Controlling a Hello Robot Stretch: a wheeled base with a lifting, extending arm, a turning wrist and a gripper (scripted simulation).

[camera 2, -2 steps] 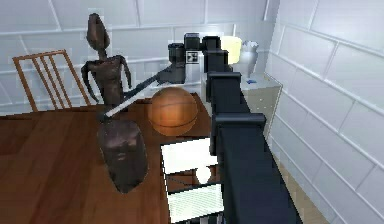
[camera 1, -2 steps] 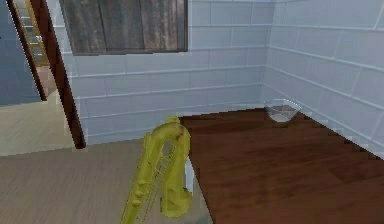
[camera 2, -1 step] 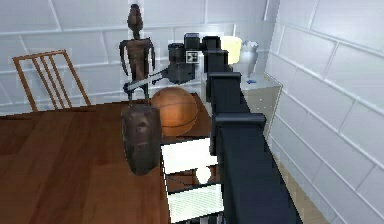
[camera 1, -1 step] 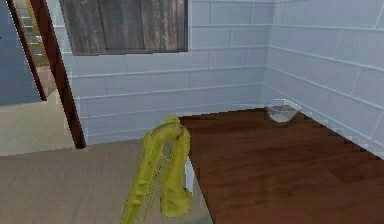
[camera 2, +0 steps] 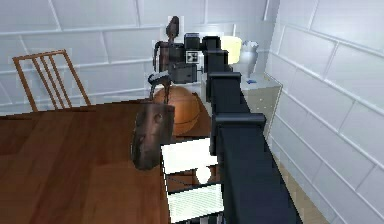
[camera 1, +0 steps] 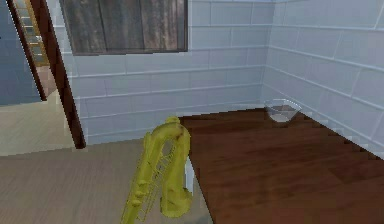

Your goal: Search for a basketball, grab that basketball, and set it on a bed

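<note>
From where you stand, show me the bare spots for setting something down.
Arm side view: the dark wood surface is bare between the chair and the brown bag. Crowded near the orange ball, where bag, white papers and gripper bunch. Forward view: bare wood worktop between the yellow cloth and the glass bowl.

The basketball [camera 2: 186,110] is showing orange-brown. The worktop [camera 2: 70,160] is showing dark red-brown wood grain. The arm [camera 2: 240,150] is appearing black, and its two squares [camera 2: 190,62] are showing white with black marks. The end effector [camera 2: 160,85] is appearing dark. The sheets [camera 2: 190,160] by the worktop's edge are showing white. The chair [camera 2: 48,78] is showing light brown. The walls [camera 1: 230,60] are displaying white with pale grey grid lines. The window covering [camera 1: 125,25] is showing grey-brown vertical streaks. The draped object [camera 1: 165,170] is showing yellow-green.
</note>
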